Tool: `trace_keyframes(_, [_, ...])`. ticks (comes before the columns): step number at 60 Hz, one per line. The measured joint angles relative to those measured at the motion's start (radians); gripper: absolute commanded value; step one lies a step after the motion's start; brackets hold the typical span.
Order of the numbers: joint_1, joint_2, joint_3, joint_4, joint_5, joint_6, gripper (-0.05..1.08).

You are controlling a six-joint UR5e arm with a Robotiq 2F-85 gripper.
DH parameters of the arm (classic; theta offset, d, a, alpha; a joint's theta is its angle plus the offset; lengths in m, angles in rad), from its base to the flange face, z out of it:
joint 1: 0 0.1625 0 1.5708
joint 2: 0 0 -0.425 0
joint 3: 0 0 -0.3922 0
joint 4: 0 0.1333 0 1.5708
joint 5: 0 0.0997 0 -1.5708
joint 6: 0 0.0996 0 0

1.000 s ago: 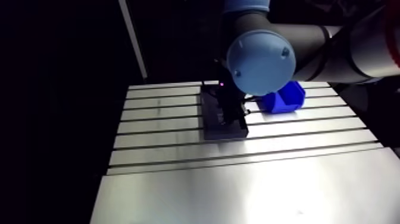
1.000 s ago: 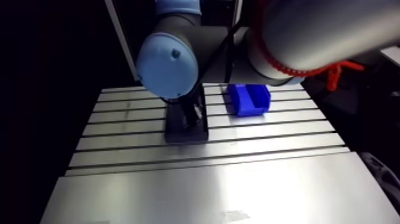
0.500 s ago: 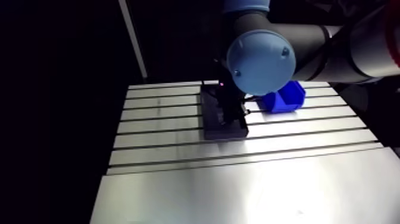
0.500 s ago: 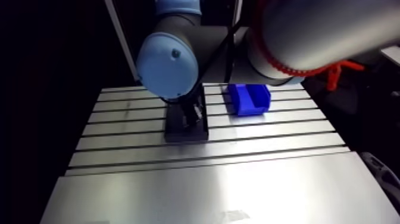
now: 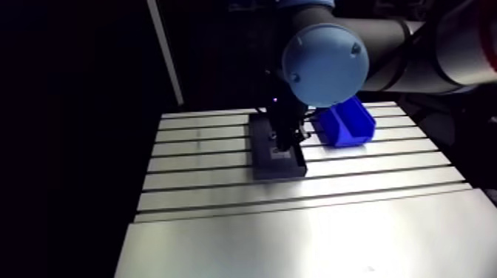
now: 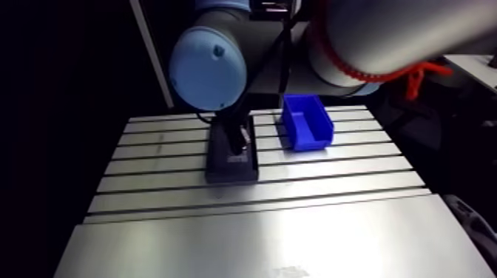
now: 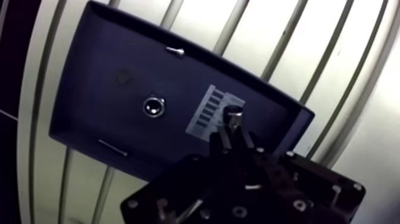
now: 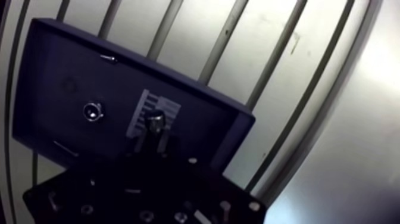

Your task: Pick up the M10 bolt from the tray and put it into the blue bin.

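In the wrist view my gripper (image 7: 233,128) is shut on the M10 bolt (image 7: 233,115). The bolt's round metal head sticks out past the fingertips, which stand close together. It hangs above the dark tray (image 7: 101,77), over a white striped label (image 7: 205,110) on the tray floor. In the arm view the gripper (image 5: 285,138) hangs over the tray (image 5: 279,166). The blue bin (image 5: 345,122) stands on the table just right of the tray and looks empty.
A round shiny nut or washer (image 7: 153,107), a small screw (image 7: 174,51) and a thin pin (image 7: 112,147) lie in the tray. The slotted aluminium table (image 5: 296,229) stretches wide toward the front. The arm's big blue joint cap (image 5: 324,63) hides part of the bin.
The whole arm view has shifted, so the camera moved with the arm. The gripper now sits a little higher over the tray than before.
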Motion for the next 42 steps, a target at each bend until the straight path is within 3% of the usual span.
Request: trace_keyframes(42, [0.0,-0.12,-0.177,0.14,0.0,-0.458,1.01])
